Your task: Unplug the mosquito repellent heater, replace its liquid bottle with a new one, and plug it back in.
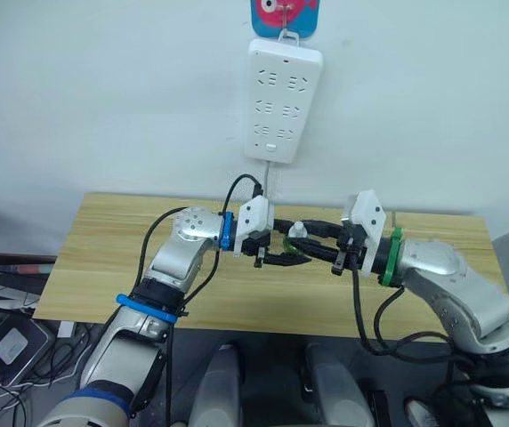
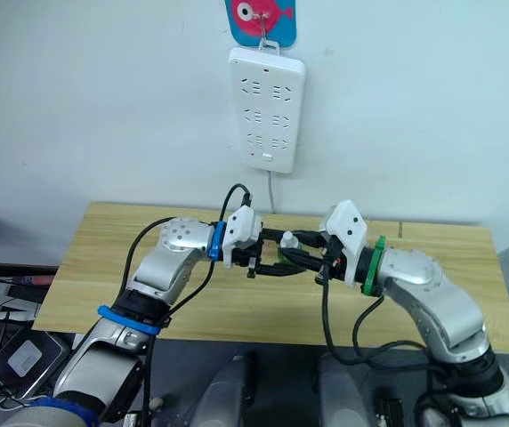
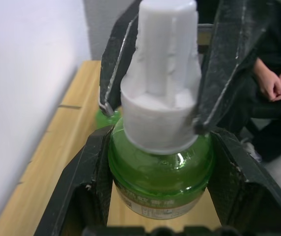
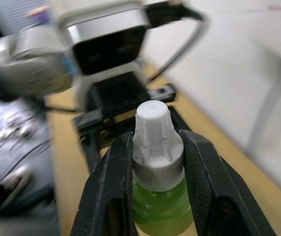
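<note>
Jaws of both grippers (image 1: pixel 283 258) (image 1: pixel 312 242) clamp bottle (image 3: pixel 160 167).

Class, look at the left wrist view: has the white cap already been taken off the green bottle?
No, the white cap sits on the green bottle, with both grippers clamped there.

Glossy green translucent bottle (image 3: pixel 160 172), matt white ribbed plastic cap (image 3: pixel 162 78), pale wood-grain table (image 1: pixel 103 258), smooth white plastic power strip (image 1: pixel 283 100)

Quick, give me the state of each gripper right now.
Left gripper: shut on the green bottle, around its body.
Right gripper: shut on the bottle's white cap.
</note>
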You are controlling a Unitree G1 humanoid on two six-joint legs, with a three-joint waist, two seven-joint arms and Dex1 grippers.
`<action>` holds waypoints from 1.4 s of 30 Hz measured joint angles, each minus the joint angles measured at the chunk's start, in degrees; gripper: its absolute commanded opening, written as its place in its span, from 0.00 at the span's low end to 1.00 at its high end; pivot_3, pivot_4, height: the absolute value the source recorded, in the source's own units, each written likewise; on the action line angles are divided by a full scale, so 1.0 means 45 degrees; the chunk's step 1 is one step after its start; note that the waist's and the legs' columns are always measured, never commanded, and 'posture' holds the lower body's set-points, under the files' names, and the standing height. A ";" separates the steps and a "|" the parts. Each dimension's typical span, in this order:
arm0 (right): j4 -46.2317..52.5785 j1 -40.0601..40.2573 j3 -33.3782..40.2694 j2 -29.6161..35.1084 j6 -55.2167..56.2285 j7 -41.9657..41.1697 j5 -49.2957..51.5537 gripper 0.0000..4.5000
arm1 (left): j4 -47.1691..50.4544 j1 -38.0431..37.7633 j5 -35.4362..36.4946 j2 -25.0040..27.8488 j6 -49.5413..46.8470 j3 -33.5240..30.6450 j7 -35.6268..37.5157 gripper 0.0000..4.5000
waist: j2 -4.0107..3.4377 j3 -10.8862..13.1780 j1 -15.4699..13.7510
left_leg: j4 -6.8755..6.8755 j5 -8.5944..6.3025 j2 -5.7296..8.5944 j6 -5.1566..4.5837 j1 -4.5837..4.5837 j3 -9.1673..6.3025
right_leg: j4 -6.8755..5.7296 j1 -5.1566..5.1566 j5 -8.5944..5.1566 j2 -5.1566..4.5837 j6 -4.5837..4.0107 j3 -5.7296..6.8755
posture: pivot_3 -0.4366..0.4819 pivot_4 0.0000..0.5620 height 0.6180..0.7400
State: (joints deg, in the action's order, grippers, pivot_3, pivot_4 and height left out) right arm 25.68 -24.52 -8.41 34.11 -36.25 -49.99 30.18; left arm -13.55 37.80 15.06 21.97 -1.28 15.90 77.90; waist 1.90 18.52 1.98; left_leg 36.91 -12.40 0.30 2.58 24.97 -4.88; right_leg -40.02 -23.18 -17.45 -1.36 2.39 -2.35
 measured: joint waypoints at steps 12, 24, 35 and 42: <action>-0.4778 -0.3593 -0.1402 0.0265 0.2178 -0.6713 -0.0330 0.54 | 0.0807 -0.0023 0.0356 0.0298 -0.0233 0.0345 0.1500 0.50 | 0.0000 0.0000 -0.0096 | 0.0014 0.0021 0.0009 0.0036 0.0004 -0.0020 | 0.0001 0.0002 0.0001 -0.0019 -0.0002 0.0011 | 0.52 0.48 1.00; -0.0258 0.0514 0.1208 0.1310 0.0141 -0.2788 0.0168 1.00 | -0.0103 0.0218 0.0064 -0.0067 -0.0133 0.0393 0.1028 0.50 | -0.0001 -0.0002 0.0074 | 0.0019 0.0020 -0.0003 0.0033 -0.0008 -0.0025 | -0.0046 -0.0004 0.0001 -0.0057 -0.0001 0.0000 | 0.49 0.48 1.00; 0.2163 0.1472 0.0744 -0.1506 -0.1523 0.3121 -0.0459 0.70 | -0.0654 0.0501 -0.0088 -0.0196 -0.0127 0.0391 0.0670 0.50 | -0.0006 -0.0005 0.0121 | 0.0014 0.0030 0.0012 0.0050 -0.0014 -0.0045 | -0.0083 -0.0012 0.0001 -0.0016 -0.0001 0.0006 | 0.47 0.49 1.00; 0.2735 0.1789 0.0616 -0.1274 -0.1765 0.3349 -0.0156 0.23 | -0.0989 0.0744 -0.0160 -0.0355 -0.0008 0.0403 0.0697 0.50 | -0.0007 -0.0006 0.0136 | 0.0018 0.0029 0.0007 0.0046 -0.0017 -0.0035 | -0.0091 -0.0012 0.0001 -0.0010 -0.0001 0.0004 | 0.47 0.48 1.00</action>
State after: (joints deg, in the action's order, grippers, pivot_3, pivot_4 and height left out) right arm 37.99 -16.47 -5.64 28.38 -44.19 -34.92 29.48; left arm -18.00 41.14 14.34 20.37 -1.32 17.71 81.03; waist 1.87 18.49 2.59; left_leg 36.99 -12.27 0.33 2.79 24.90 -5.04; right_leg -40.43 -23.23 -17.45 -1.40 2.39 -2.33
